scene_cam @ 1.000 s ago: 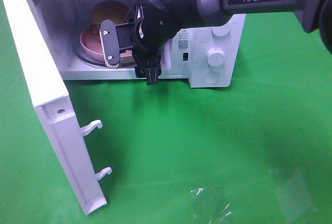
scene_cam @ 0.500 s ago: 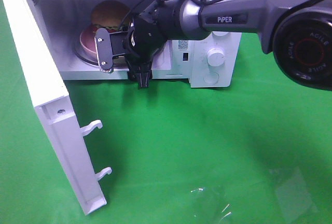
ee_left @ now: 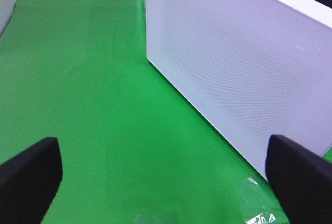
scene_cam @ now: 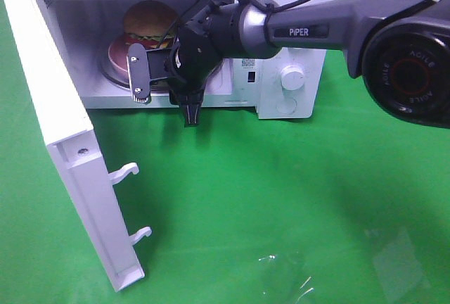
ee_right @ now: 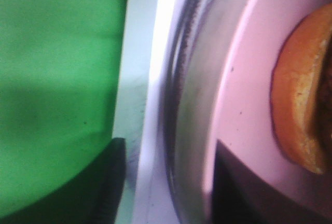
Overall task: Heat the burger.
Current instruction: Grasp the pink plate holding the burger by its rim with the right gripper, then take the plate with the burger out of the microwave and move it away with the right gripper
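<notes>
The burger (scene_cam: 149, 21) with its glossy brown bun sits on a pink plate (scene_cam: 118, 53) inside the open microwave (scene_cam: 299, 40). My right gripper (scene_cam: 138, 72) hangs at the front of the oven's mouth, just before the plate's near rim. In the right wrist view its dark fingers (ee_right: 106, 182) stand apart around the gripper's middle (ee_right: 167, 149); one lies over the white sill, the other over the plate (ee_right: 249, 73), with the glass turntable's (ee_right: 187, 110) rim between them. The burger's bun (ee_right: 303, 105) shows beyond. My left gripper (ee_left: 162, 149) is wide open and holds nothing.
The microwave door (scene_cam: 63, 128) swings out to the left, with two latch hooks (scene_cam: 125, 172) on its edge. The left wrist view faces the door's outer panel (ee_left: 233, 68). A white knob (scene_cam: 292, 77) sits on the control panel. Clear plastic film (scene_cam: 288, 276) lies on the green cloth in front.
My right gripper has shifted left and a little lower along the oven's mouth, uncovering more of the burger. Its fingers look closer together than before.
</notes>
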Action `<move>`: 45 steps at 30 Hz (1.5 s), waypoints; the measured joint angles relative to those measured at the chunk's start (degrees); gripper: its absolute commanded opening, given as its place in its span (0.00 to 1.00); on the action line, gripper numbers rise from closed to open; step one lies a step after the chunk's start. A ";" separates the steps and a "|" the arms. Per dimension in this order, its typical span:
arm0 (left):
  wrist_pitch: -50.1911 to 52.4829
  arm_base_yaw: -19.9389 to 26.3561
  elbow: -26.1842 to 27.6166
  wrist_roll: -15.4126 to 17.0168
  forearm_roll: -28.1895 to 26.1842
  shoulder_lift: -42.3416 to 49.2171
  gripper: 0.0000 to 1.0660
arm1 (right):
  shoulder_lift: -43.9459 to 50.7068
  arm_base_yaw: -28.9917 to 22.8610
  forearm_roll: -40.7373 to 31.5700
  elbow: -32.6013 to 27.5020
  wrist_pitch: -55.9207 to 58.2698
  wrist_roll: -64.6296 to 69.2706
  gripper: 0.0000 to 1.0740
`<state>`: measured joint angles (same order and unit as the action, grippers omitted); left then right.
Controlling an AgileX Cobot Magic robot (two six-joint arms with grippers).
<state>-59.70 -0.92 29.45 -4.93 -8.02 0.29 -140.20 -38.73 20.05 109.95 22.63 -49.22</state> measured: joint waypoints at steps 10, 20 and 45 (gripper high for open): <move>0.00 0.00 0.00 0.00 0.00 0.00 0.94 | 1.49 -1.03 -0.40 0.00 1.32 -0.29 0.00; 0.00 0.00 0.00 0.00 0.00 0.00 0.94 | 2.92 -1.15 -0.63 0.00 5.84 -0.29 0.00; 0.00 0.00 0.00 0.00 0.00 0.00 0.94 | 17.02 -1.43 2.46 -23.55 -5.44 -8.25 0.00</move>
<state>-59.70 -0.92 29.45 -4.93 -8.02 0.29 -123.19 -40.16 22.52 86.40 17.19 -57.47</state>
